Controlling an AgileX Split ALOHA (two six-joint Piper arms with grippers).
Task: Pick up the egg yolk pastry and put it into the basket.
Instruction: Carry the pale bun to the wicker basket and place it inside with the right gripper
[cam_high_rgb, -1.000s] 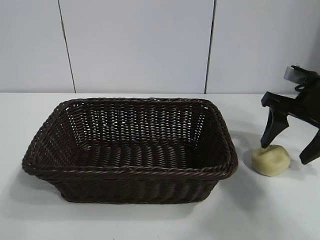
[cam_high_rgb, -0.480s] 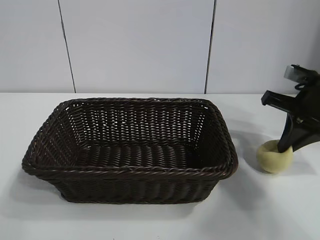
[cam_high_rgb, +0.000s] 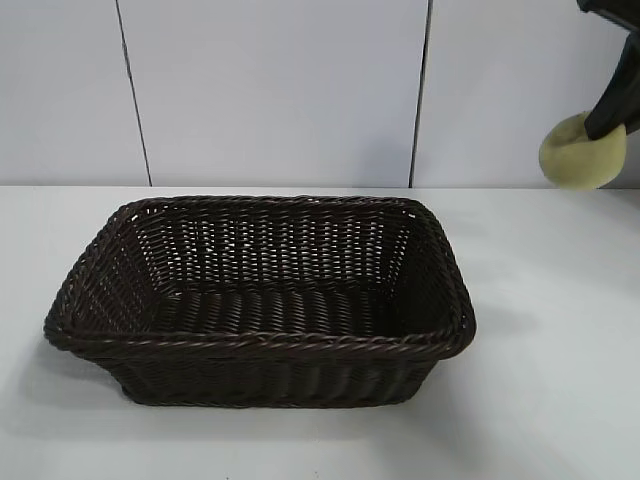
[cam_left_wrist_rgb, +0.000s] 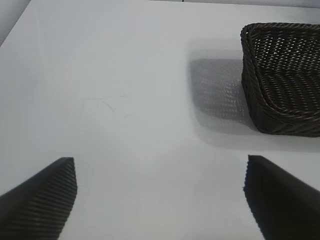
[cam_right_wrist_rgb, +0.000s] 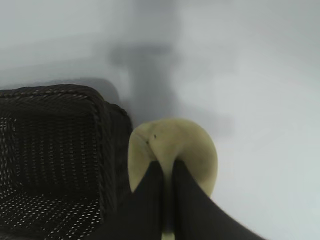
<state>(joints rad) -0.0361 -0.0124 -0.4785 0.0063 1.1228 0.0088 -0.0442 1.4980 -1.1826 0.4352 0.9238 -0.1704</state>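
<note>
The pale yellow egg yolk pastry (cam_high_rgb: 582, 150) hangs high above the table at the far right, held in my right gripper (cam_high_rgb: 606, 124), which is shut on it. Through the right wrist camera the pastry (cam_right_wrist_rgb: 172, 145) bulges round the two black fingers (cam_right_wrist_rgb: 150, 192) pinched into it, the gripper (cam_right_wrist_rgb: 166, 167) being beside the basket's corner. The dark brown woven basket (cam_high_rgb: 262, 345) stands on the table's left and middle, with nothing in it. My left gripper (cam_left_wrist_rgb: 160, 172) is open over bare table, apart from the basket (cam_left_wrist_rgb: 285, 75), with nothing between its fingers.
A white table (cam_high_rgb: 540, 400) carries the basket. A pale panelled wall (cam_high_rgb: 270, 90) with two dark seams stands behind it.
My right gripper closed on the pastry on the table and then lifted it well up, towards the top right corner. The basket and the left arm have not moved.
</note>
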